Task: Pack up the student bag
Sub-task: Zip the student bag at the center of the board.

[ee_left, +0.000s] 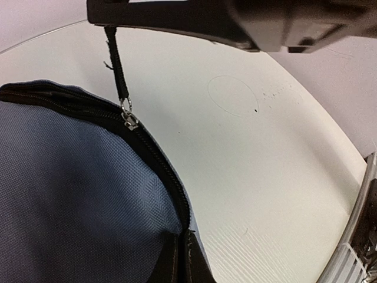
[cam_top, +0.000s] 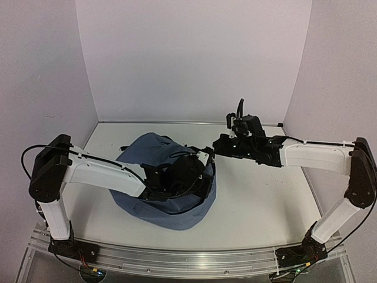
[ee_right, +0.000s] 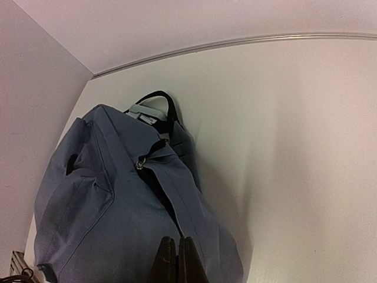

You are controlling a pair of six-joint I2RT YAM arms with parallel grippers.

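The student bag point(cam_top: 147, 159) is a slate-blue backpack lying left of the table's middle. It also shows in the left wrist view point(ee_left: 70, 194) and the right wrist view point(ee_right: 100, 224). My left gripper point(cam_top: 204, 160) sits over the bag's right side. Its fingertips point(ee_left: 179, 259) are shut on the bag's edge, where the black zipper point(ee_left: 159, 165) runs in between them. My right gripper point(cam_top: 215, 146) is just right of it, fingers pressed together point(ee_right: 177, 262). In the left wrist view its black body point(ee_left: 235, 20) holds the zipper pull cord point(ee_left: 118, 65) taut above the slider point(ee_left: 128, 118).
The white table point(cam_top: 265, 194) has a pencilled circle point(ee_left: 232, 97) beside the bag. White walls close the back and both sides. The bag's black carry handle point(ee_right: 156, 97) points to the back wall. A metal rail point(cam_top: 188, 256) runs along the near edge.
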